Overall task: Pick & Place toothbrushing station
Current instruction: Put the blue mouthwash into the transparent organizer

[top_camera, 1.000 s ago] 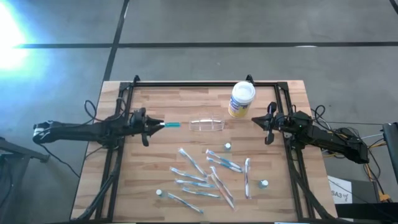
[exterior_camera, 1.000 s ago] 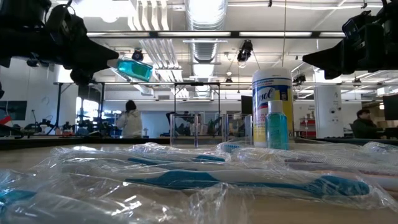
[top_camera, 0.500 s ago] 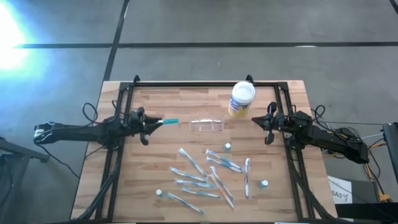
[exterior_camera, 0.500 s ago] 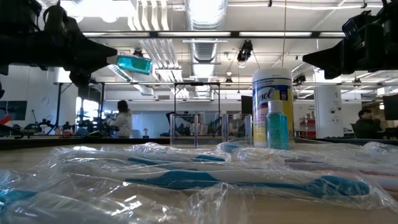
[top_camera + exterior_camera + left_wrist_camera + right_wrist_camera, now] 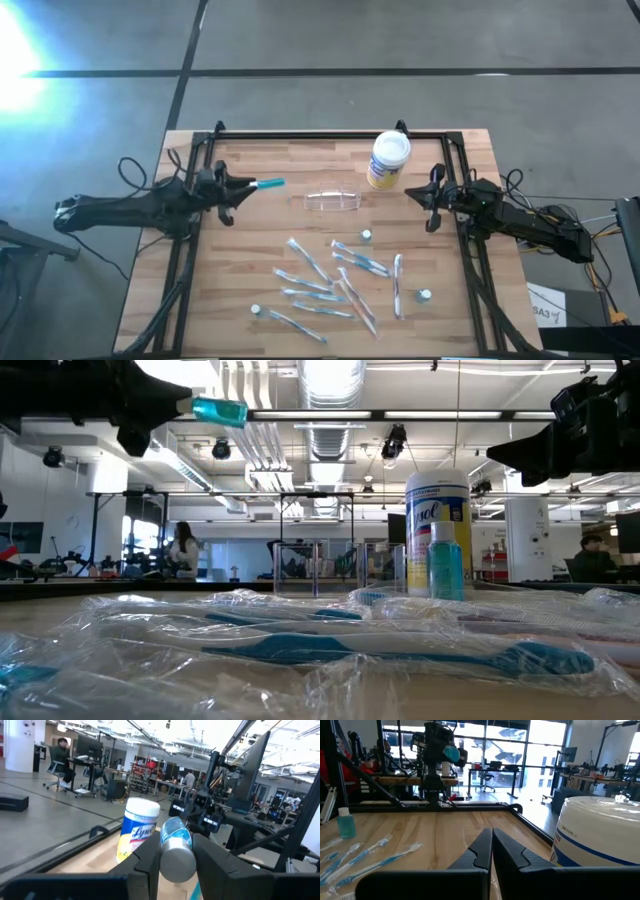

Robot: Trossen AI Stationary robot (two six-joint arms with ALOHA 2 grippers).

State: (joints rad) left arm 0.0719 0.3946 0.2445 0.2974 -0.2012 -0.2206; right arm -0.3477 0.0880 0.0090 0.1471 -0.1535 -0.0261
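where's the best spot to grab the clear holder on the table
Probably from above, across the short width of the clear holder: it lies long side to side with open board around it. The right pincer is shut and free; the left pincer holds a small bottle.

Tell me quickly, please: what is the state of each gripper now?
Left gripper: closed on a small blue bottle, held up in the air.
Right gripper: shut, holding nothing, beside the white-lidded canister.

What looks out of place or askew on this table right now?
Nothing spilled or damaged. The wrapped toothbrushes lie scattered at all angles across the table's near half, with small bottles standing among them. The left gripper holds a small blue bottle sideways in the air, left of the clear holder.
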